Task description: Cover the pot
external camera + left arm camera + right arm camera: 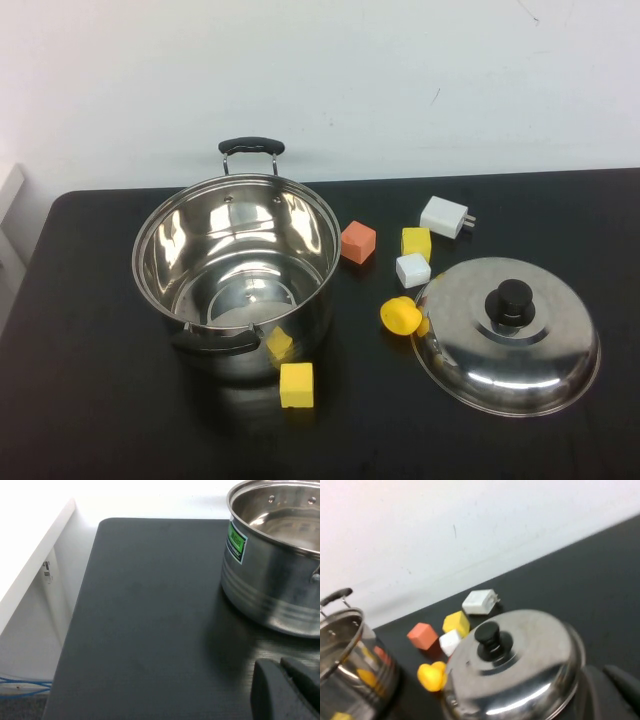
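The large shiny steel pot [238,270] with two black handles stands open and empty on the left half of the black table; it also shows in the left wrist view [275,555] and the right wrist view [350,660]. The domed steel lid [508,335] with a black knob [514,300] lies on the table to the pot's right. Neither gripper shows in the high view. My left gripper [280,666] is shut and empty, low over the table beside the pot. My right gripper [600,672] is shut and empty, close to the rim of the lid [520,665].
Small things lie between pot and lid: an orange block [358,242], a yellow block [416,243], a white block [412,269], a white plug [444,216] and a yellow toy [401,316]. Another yellow block [296,385] sits in front of the pot. A white wall stands behind.
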Robot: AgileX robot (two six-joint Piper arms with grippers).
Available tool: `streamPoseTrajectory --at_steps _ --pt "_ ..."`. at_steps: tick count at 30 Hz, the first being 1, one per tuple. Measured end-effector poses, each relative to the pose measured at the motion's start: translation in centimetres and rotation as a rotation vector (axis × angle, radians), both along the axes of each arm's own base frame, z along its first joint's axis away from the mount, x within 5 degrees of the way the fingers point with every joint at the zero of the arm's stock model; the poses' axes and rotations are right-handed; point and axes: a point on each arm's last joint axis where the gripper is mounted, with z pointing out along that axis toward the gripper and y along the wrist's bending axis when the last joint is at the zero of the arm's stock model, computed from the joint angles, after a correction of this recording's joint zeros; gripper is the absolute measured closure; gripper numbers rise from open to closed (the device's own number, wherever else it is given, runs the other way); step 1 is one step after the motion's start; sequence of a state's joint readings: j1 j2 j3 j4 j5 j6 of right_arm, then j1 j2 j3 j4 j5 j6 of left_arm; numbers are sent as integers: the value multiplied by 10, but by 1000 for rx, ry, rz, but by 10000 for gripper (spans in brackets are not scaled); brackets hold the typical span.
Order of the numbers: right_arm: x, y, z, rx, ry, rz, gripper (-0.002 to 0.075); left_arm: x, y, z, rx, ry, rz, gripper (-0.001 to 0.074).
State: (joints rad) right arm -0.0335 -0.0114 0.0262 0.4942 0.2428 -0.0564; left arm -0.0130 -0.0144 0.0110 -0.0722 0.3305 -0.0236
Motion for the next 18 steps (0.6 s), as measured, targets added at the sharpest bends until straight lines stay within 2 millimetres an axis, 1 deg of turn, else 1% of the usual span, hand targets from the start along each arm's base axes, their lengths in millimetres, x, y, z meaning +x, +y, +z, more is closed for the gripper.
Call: streamPoseTrajectory --at_steps 1,3,5,9,11,15,16,18 --pt "0 0 3 -33 -15 5 728 0 0 0 0 0 0 736" --pt "-2 0 17 -115 -58 23 728 0 0 0 0 0 0 736" --pt "-5 1 40 -224 -128 44 728 0 0 0 0 0 0 736" --pt "-6 2 83 -401 -185 77 728 0 0 0 0 0 0 736" --pt "1 3 99 -470 -167 105 728 0 0 0 0 0 0 736" --pt "24 7 117 -526 -93 186 715 0 0 0 0 0 0 736" --pt "31 8 120 -531 -79 211 701 0 0 0 0 0 0 737" --pt "44 10 124 -550 -68 255 649 0 0 0 0 0 0 736"
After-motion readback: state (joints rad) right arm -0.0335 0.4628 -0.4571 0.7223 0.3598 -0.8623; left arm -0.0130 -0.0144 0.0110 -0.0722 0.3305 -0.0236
